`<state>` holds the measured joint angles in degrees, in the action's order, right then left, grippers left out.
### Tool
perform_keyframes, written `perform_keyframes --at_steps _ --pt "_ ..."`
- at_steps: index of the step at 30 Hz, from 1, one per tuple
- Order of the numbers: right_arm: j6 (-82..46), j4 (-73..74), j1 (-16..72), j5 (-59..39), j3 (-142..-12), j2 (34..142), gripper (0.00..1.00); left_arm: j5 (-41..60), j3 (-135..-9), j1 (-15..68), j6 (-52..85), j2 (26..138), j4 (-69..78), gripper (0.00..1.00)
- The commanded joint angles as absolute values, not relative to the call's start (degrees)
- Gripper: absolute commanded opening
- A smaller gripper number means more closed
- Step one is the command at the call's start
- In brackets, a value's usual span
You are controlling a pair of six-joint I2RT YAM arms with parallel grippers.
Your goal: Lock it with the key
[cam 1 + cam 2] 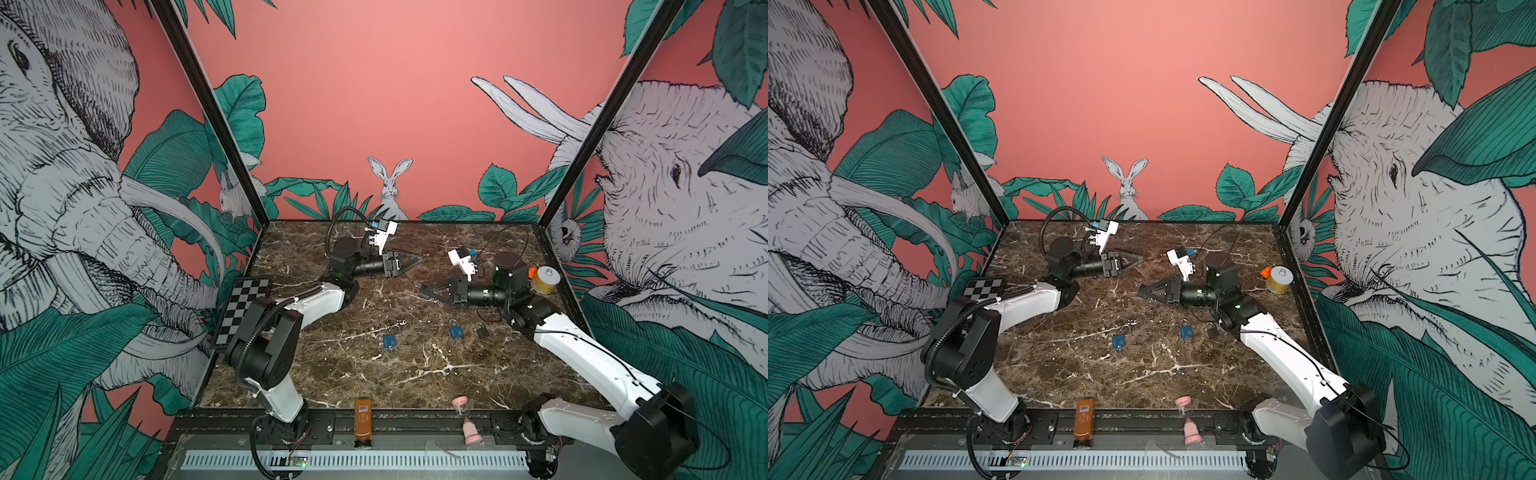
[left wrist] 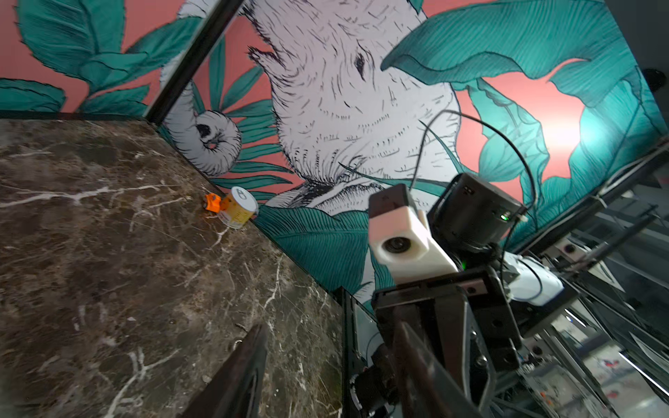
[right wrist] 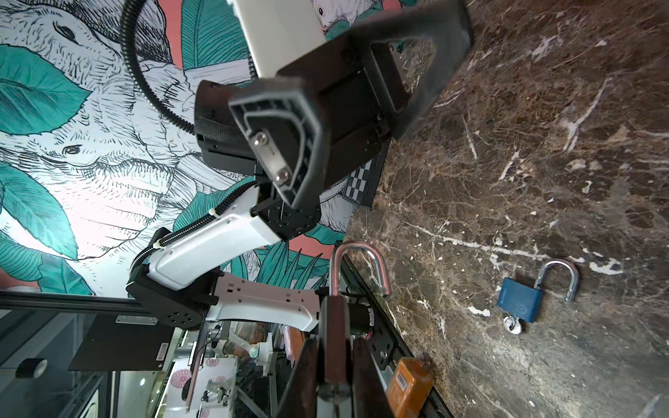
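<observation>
Between the fingers of the right pincer (image 3: 335,345) sits the lock (image 3: 335,315). It's clenched flat on both faces of its dark body, and the shackle (image 3: 362,253) pokes out past the tips, swung open. I can't tell if a key is in it, since that end is buried between the fingers.

It's a metal padlock, so I'd guess stiff, dense for its size and a bit slick on those smooth faces. Gripping the body like this seems right because it leaves the shackle free to be pushed home. A key would be thin and fiddly, so I'd pinch it by the bow and keep it square to the slot.

The left pincer (image 1: 415,261) faces it from just beside. Its fingers are spread and nothing is between them, so it's released.

Both pincers hang above the back half of the worktop (image 1: 353,374), with bare marble under them.

- **Spare locks:** these lie nearer the front. There's a blue lock (image 3: 519,300) with what looks like a key (image 3: 512,327) in its bottom, a second blue lock (image 1: 456,331), and a dark lock (image 1: 482,330) close under the right arm.
- **Can:** a can (image 1: 546,280) sits by the right wall, behind that arm's wrist.
- **Rail:** the rail (image 1: 415,420) closes off the front edge.

The centre looks like the roomiest place to work.
</observation>
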<state>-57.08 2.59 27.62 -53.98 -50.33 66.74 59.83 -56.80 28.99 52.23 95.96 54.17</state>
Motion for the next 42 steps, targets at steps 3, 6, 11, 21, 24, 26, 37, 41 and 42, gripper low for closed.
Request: perform_keyframes --at_steps 3,6,11,21,24,26,37,41,42 --pt "-56.34 3.34 27.08 -55.70 -51.96 66.96 0.00 62.83 -53.88 30.85 51.72 91.91 57.62 0.53" --pt "-56.08 3.68 26.77 -55.26 -52.06 66.79 0.00 62.84 -52.45 30.84 51.56 90.85 56.83 0.51" --pt "-53.97 1.32 26.04 -54.58 -52.78 66.65 0.00 62.99 -51.08 30.95 51.74 90.09 56.53 0.46" --pt "-54.47 4.08 23.73 -54.84 -51.70 66.71 0.00 63.54 -51.68 31.55 52.56 90.04 56.17 0.35" --pt "-54.58 4.46 23.02 -55.10 -51.45 66.56 0.00 63.34 -51.53 31.55 52.48 89.69 55.53 0.34" --pt "-54.70 4.89 22.63 -55.04 -51.19 66.44 0.00 63.34 -51.42 31.51 52.21 89.58 54.90 0.33" --pt "-52.55 4.14 22.06 -54.95 -50.84 66.23 0.00 63.17 -50.90 31.52 52.62 89.03 54.75 0.25" --pt "-51.02 2.95 22.06 -54.20 -50.88 65.91 0.00 63.19 -50.90 31.55 52.97 89.21 54.68 0.22" --pt "-50.74 2.65 21.98 -53.92 -50.89 65.82 0.00 63.11 -50.85 31.55 52.97 89.21 54.69 0.22"
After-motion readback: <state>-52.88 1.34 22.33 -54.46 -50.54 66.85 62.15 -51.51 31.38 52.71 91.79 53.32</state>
